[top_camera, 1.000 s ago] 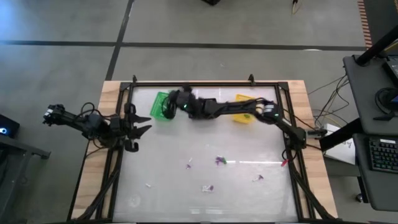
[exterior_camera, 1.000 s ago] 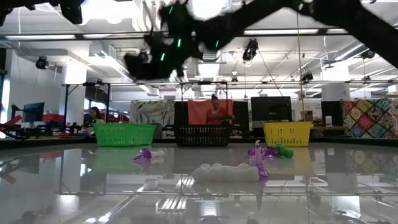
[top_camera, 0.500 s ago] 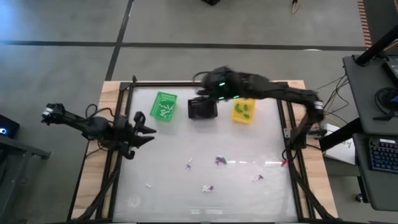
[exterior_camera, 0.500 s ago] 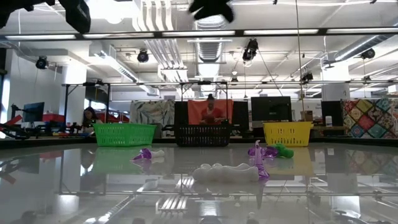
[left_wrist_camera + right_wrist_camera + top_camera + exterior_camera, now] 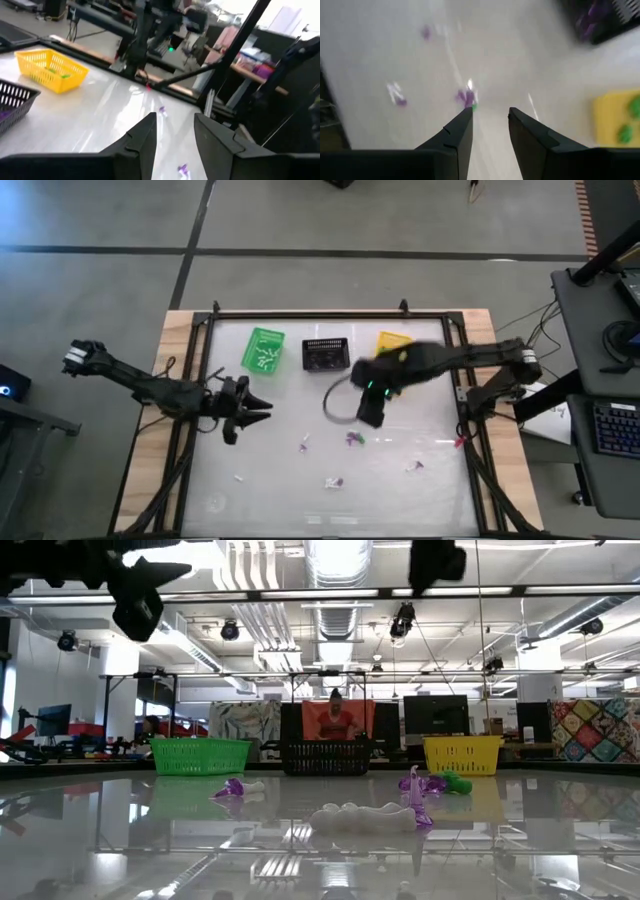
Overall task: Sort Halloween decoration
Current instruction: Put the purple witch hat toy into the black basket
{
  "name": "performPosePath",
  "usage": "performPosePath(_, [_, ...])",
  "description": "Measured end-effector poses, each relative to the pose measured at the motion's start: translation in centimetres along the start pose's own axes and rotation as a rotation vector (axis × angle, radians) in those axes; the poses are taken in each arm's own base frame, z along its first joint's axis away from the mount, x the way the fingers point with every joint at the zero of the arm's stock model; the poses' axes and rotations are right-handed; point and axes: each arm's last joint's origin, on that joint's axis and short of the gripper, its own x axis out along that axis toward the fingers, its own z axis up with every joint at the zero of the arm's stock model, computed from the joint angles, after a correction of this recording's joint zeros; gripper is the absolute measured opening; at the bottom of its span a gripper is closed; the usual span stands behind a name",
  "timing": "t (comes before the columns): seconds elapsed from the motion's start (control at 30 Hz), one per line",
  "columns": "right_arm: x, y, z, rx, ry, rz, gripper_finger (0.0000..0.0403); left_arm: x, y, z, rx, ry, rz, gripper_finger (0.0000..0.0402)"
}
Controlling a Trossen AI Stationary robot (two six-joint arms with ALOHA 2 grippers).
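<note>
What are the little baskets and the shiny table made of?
The small green basket, black basket and yellow basket look like moulded plastic: bright solid colours and slotted, lattice-like walls. The pale tabletop looks like glossy glass or acrylic, since it mirrors the ceiling lights; which one, I cannot tell.

The left arm reaches in from the left edge, stretched well above the surface, its left gripper pointing toward the middle with fingers parted and holding nothing. The right arm bends in from the right side; its right gripper hangs above the surface centre, fingers apart, empty.
</note>
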Motion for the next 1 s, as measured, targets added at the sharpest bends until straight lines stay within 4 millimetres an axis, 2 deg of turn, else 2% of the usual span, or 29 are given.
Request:
performPosePath(0.07, [1.7,0.5,-1.0,0.023,0.057,-0.02,0.0121,0.3,0.1,-0.4,0.011,0.022,0.011,0.0121])
performPosePath(0.17, [2.8,0.8,-2.5,0.063,0.095,-0.03,0.0129,0.7,0.3,-1.0,0.027,0.067,0.033,0.0139])
performPosePath(0.33, [5.8,0.4,-4.9,0.128,0.214,-0.099,0.0146,1.4,0.6,-2.3,0.077,0.157,0.072,0.018])
performPosePath(0.47, [7.0,-0.3,-6.6,0.156,0.283,-0.119,0.0163,2.1,0.7,-3.5,0.085,0.214,0.091,0.02])
performPosePath(0.57, [8.3,-0.8,-7.6,0.16,0.31,-0.139,0.0175,2.6,0.9,-4.2,0.028,0.237,0.123,0.0201])
performPosePath(0.8, [9.8,-1.7,-9.1,0.162,0.319,-0.148,0.0187,3.9,1.3,-5.8,-0.044,0.287,0.169,0.019])
performPosePath(1.0, [10.4,-2.3,-10.1,0.15,0.283,-0.121,0.0187,6.6,0.8,-6.8,-0.028,0.334,0.208,0.0189])
